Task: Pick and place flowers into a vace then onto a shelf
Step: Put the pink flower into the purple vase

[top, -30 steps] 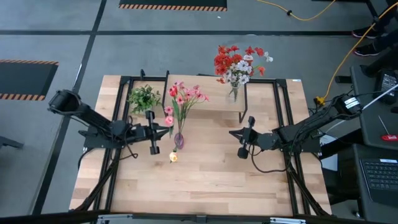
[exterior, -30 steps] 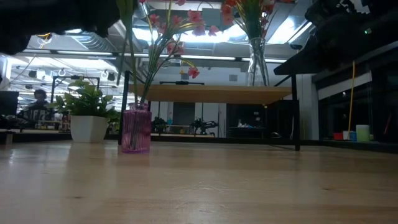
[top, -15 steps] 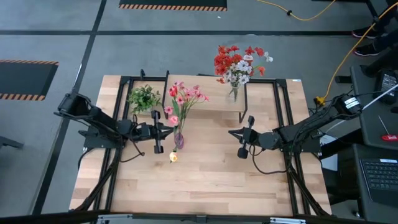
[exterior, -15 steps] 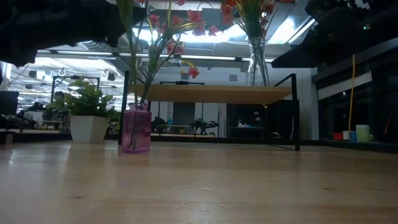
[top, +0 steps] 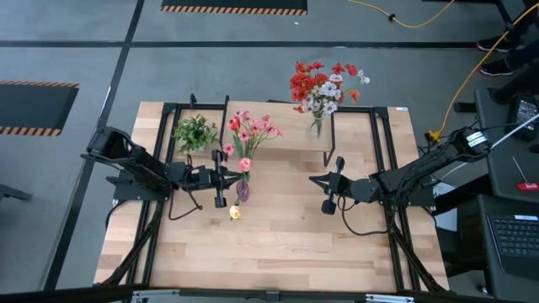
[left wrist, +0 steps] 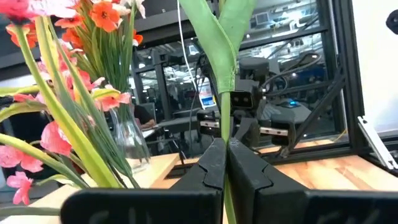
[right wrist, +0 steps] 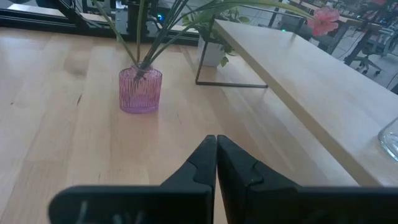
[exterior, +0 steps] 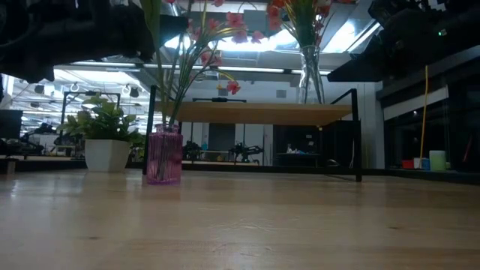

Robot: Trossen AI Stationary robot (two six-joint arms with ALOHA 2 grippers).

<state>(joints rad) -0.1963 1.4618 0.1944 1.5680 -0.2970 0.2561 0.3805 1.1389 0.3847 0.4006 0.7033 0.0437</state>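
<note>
My left gripper hovers just left of the purple vase, shut on a green-stemmed flower whose pink bloom shows over the vase. The vase stands on the table and holds several pink flowers. A small yellow bloom shows just near of the vase; whether it lies on the table I cannot tell. The shelf stands behind, with a clear vase of red and white flowers on it. My right gripper waits shut, right of the purple vase. My left gripper pinches the flower's green stem between its two fingers, below where the long leaves split off. The fingers come level from the table's left and lie across the stem. The stem stands about upright, and its lower end is hidden below the fingers.
A small green plant in a white pot stands at the table's far left. The shelf's thin black legs rise from the table. Bare wood lies across the table's near half.
My left gripper has moved toward the table's right, closing on the purple vase, and has stayed shut on the flower. The held pink bloom has travelled with it from left of the vase to over it. The vase itself has not moved.
</note>
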